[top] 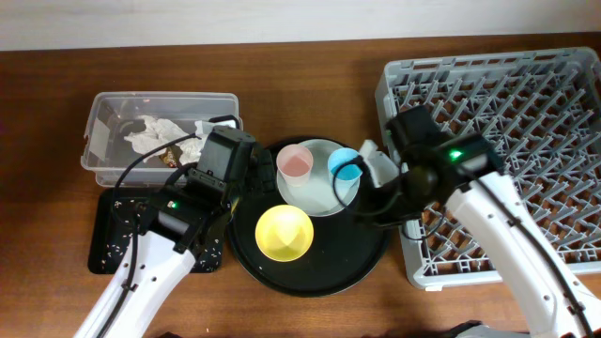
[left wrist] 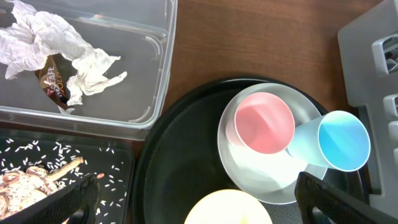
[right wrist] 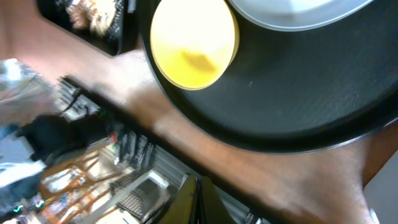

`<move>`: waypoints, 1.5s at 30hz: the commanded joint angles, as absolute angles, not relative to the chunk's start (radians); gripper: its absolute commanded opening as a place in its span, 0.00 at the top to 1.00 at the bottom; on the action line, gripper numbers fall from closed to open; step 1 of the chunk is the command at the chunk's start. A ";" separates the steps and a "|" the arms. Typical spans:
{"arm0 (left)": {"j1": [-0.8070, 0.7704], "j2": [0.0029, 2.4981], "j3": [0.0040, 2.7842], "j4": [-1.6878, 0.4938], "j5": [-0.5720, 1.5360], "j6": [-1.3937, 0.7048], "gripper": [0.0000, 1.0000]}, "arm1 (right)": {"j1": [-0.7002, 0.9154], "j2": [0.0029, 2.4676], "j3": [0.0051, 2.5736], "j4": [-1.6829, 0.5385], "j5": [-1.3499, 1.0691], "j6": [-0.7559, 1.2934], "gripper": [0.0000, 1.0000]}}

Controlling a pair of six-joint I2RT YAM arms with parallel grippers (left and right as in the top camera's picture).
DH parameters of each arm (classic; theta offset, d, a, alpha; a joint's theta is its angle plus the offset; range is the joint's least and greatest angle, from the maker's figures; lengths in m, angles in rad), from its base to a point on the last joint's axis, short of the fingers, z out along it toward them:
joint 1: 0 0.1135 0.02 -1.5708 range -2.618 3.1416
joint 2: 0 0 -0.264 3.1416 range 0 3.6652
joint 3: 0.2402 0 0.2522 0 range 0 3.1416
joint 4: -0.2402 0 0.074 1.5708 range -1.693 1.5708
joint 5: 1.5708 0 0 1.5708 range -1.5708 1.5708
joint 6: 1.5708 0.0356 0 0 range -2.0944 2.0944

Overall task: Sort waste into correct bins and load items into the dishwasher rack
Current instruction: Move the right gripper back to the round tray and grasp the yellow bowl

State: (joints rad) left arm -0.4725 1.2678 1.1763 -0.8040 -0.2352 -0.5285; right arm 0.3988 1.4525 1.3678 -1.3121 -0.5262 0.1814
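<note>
On plate (left wrist: pixel 261 180): light-blue cup (left wrist: pixel 339 140) upright beside pink cup (left wrist: pixel 264 121).
Left gripper (left wrist: pixel 199 198): jaws spread, both cups ahead.
Right gripper (right wrist: pixel 198 199): jaws pressed together.

Robotics lab dressed up as a kitchen, I'd say: white robot arms (top: pixel 512 235) over a wooden worktop (top: pixel 310 103), with a commercial dishwasher rack (top: pixel 488 64) alongside.

White-shelled arms (top: pixel 512 235) with black joints (top: pixel 225 155), black cables (top: pixel 141 169), green lights (top: pixel 457 155).

Upright pink cup (top: pixel 295 163) and upright blue cup (top: pixel 344 164) sit on a pale plate (top: pixel 315 196); yellow bowl (top: pixel 285 232) beside it; crumpled tissues (top: pixel 155 133) inside clear box (top: pixel 103 101).
</note>
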 commanded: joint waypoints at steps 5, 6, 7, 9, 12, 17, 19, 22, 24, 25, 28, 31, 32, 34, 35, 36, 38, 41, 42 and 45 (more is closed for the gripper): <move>-0.468 1.263 1.192 -0.802 -0.231 -0.534 0.01 | 0.578 1.449 1.373 -1.230 -0.142 0.476 0.96; -0.468 1.263 1.192 -0.802 -0.231 -0.534 0.01 | 0.575 1.449 1.373 -1.225 -0.132 0.477 0.95; -0.468 1.263 1.192 -0.802 -0.231 -0.534 0.01 | 0.567 1.449 1.373 -1.217 -0.127 0.476 0.92; -0.468 1.263 1.192 -0.802 -0.231 -0.534 0.01 | 0.562 1.449 1.373 -1.214 -0.126 0.453 0.89; -0.468 1.263 1.192 -0.802 -0.231 -0.534 0.01 | 0.572 1.449 1.372 -1.230 -0.155 0.442 0.89; -0.468 1.263 1.192 -0.802 -0.231 -0.534 0.01 | 0.689 1.450 1.333 -1.227 -0.208 0.397 0.84; -0.468 1.263 1.192 -0.802 -0.231 -0.534 0.01 | 0.734 1.450 1.316 -1.223 -0.154 0.397 0.83; -0.468 1.263 1.192 -0.802 -0.231 -0.534 0.01 | 0.813 1.450 1.264 -1.172 -0.076 0.397 0.82; -0.468 1.263 1.192 -0.802 -0.231 -0.534 0.01 | 0.846 1.450 1.219 -1.127 -0.077 0.366 0.80; -0.468 1.263 1.192 -0.802 -0.231 -0.534 0.01 | 0.862 1.448 1.190 -1.097 -0.078 0.337 0.77; -0.468 1.263 1.192 -0.802 -0.231 -0.534 0.01 | 0.911 1.441 1.118 -0.955 -0.083 0.241 0.68; -0.468 1.263 1.192 -0.802 -0.231 -0.534 0.01 | 0.934 1.443 1.106 -0.835 -0.166 0.157 0.25; -0.468 1.263 1.192 -0.802 -0.231 -0.534 0.01 | 0.936 1.443 1.106 -0.807 -0.187 0.138 0.21; -0.468 1.263 1.192 -0.802 -0.231 -0.534 0.01 | 0.937 1.443 1.106 -0.767 -0.198 0.133 0.23; -0.468 1.263 1.192 -0.802 -0.231 -0.534 0.01 | 0.937 1.446 1.105 -0.761 -0.198 0.126 0.28; -0.468 1.263 1.192 -0.802 -0.231 -0.534 0.01 | 0.937 1.454 1.102 -0.759 -0.199 0.123 0.39; -0.468 1.263 1.192 -0.802 -0.231 -0.534 0.01 | 0.940 1.468 1.097 -0.758 -0.203 0.123 0.52; -0.468 1.263 1.192 -0.802 -0.231 -0.534 0.01 | 0.965 1.506 1.081 -0.719 -0.203 0.102 0.48; -0.468 1.263 1.192 -0.802 -0.231 -0.534 0.01 | 0.981 1.520 1.077 -0.694 -0.202 0.084 0.48; -0.468 1.263 1.192 -0.802 -0.231 -0.534 0.01 | 1.039 1.556 1.075 -0.620 -0.148 0.082 0.44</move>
